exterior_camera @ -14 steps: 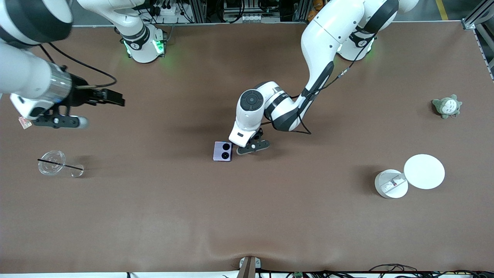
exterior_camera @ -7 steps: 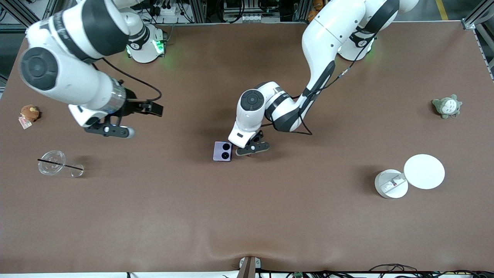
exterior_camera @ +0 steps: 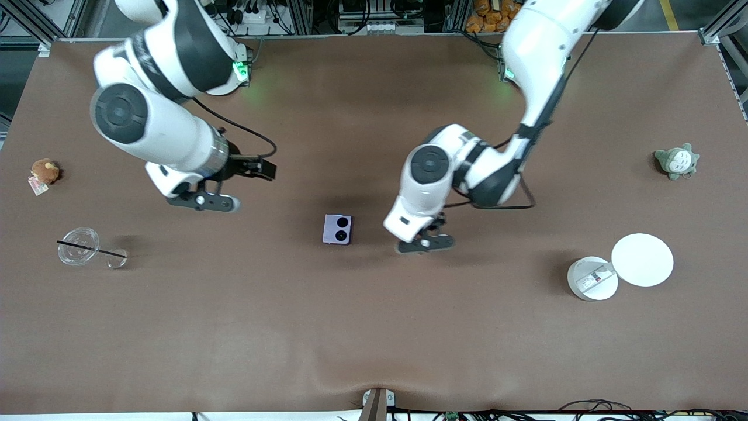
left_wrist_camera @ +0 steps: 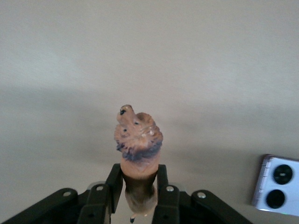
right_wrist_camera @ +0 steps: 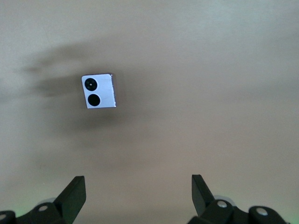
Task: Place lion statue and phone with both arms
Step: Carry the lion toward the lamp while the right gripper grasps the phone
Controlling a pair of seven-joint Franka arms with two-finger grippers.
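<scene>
The lion statue [left_wrist_camera: 138, 135], a small reddish-brown figurine, is held in my left gripper [left_wrist_camera: 138, 175], with its head sticking out past the fingertips. In the front view it is hidden under the left gripper [exterior_camera: 425, 244], which is low over the table beside the phone [exterior_camera: 338, 228], toward the left arm's end. The pale lavender phone lies flat with two black circles showing; it also shows in the left wrist view [left_wrist_camera: 278, 181] and the right wrist view [right_wrist_camera: 99, 91]. My right gripper [exterior_camera: 204, 202] is open and empty above the table, toward the right arm's end from the phone. Its jaws [right_wrist_camera: 138, 186] stand wide apart.
A brown plush with a tag [exterior_camera: 44, 171] and a clear cup with a black straw [exterior_camera: 78, 247] lie at the right arm's end. A grey-green plush [exterior_camera: 676, 161] and two white discs [exterior_camera: 642, 259] [exterior_camera: 592, 278] lie at the left arm's end.
My left gripper has moved away from the phone toward the left arm's end. My right arm has swung from its end of the table toward the middle, closer to the phone.
</scene>
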